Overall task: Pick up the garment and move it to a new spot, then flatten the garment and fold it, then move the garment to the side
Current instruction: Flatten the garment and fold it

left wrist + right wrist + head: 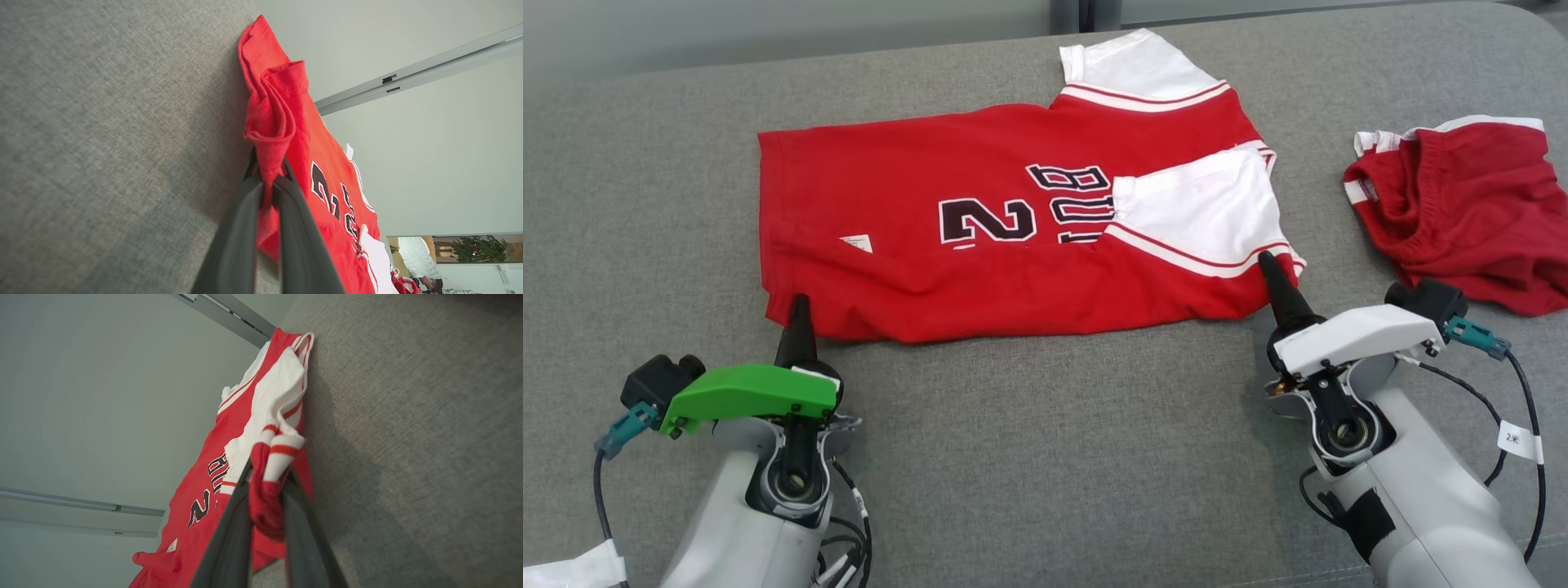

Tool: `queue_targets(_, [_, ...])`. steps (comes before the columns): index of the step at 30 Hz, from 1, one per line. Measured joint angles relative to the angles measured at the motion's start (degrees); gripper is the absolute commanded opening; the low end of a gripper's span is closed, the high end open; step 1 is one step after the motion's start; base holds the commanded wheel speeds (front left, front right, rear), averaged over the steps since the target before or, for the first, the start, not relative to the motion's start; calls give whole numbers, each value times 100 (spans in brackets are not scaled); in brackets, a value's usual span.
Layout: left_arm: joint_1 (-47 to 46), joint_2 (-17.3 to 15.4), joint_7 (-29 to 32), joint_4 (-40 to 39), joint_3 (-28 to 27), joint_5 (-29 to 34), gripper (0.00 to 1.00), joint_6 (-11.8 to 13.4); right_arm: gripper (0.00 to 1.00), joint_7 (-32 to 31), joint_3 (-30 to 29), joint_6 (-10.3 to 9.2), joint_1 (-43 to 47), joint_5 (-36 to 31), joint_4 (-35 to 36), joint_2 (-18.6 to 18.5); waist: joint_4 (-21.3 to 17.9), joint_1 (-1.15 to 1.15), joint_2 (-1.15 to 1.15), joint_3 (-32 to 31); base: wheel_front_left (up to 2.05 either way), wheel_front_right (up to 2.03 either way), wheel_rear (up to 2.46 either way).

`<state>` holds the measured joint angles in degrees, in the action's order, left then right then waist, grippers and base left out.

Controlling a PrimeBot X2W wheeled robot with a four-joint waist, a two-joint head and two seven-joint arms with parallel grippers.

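**Fold, near edge.** Left fingers (799, 327) clenched on the hem corner of the jersey (890, 188). The jersey lies flat on the grey fabric surface (1045, 457), ahead of both fingertips. Right fingers (1278, 286) clenched on the striped sleeve edge. For an even fold, raise both corners together and level, with the edge between them taut.

The left gripper (267, 173) pinches a bunched corner of a red fabric jersey with black-and-white numerals (304, 134) between two long dark fingers (235, 237), above a grey woven fabric surface (102, 143).
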<state>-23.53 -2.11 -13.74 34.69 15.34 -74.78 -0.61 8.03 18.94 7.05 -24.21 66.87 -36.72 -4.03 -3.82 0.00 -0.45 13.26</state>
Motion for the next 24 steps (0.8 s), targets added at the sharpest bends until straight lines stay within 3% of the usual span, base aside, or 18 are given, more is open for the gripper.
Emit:
queue_targets(14, [1083, -133, -51, -781, -235, 135, 0, -140, 0, 100, -193, 1, 1193, 549, 1087, -456, 12, 0, 0, -484, 0, 0, 0])
queue_targets(24, [2014, -182, -49, -1216, -130, 193, 0, 27, 0, -288, -22, 1, 2264, 591, 1404, -904, 30, 0, 0, -686, 0, 0, 0])
